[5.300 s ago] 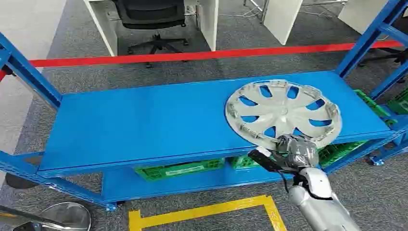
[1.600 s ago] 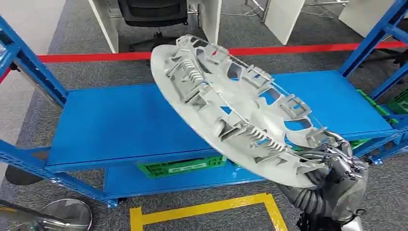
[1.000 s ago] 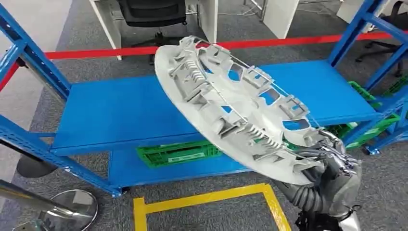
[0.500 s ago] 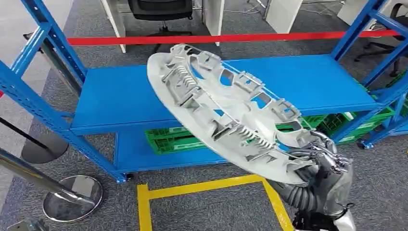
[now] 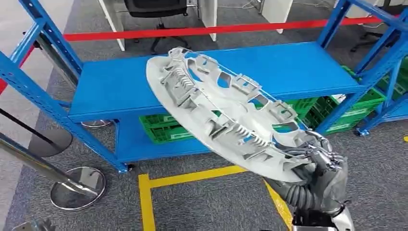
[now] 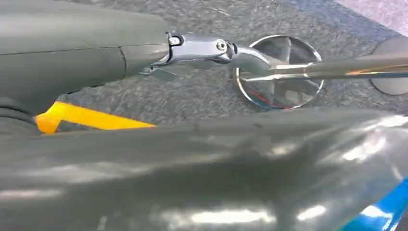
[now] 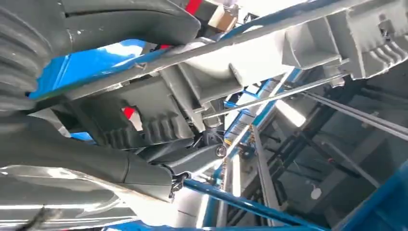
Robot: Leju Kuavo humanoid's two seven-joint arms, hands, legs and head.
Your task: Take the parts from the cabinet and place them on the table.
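1. Wheel cover (image 5: pixel 216 110): round, pale silver-grey plastic, its ribbed back side facing the head camera; clips, spring-like ridges and a thin wire ring run round the rim, with cut-out windows showing blue through them
2. Wheel cover is off the blue shelf (image 5: pixel 120 91), held in the air in front of it and tilted, far edge high over the shelf's front lip, near edge low towards the robot
3. Right hand (image 5: pixel 320 166) grasps the wheel cover at its lowest, nearest edge; fingers wrap over the rim from above, the palm sits beneath it
4. Right wrist view: thick grey thumb (image 7: pixel 125 21) lies along one face of the rim, darker fingers (image 7: pixel 144 175) on the other, the cover's ribbed underside (image 7: pixel 202 82) between them
5. Left hand (image 6: pixel 72 53): grey cover and a chrome link seen close up, hanging over carpet; whether the fingers are spread or curled cannot be told
6. Below the blue shelf's top deck, green crates (image 5: pixel 161 127) sit on the lower deck
7. Yellow floor tape (image 5: pixel 192 175) lies on the carpet just in front of the blue shelf; a chrome post base (image 5: pixel 79 185) stands off its left front corner
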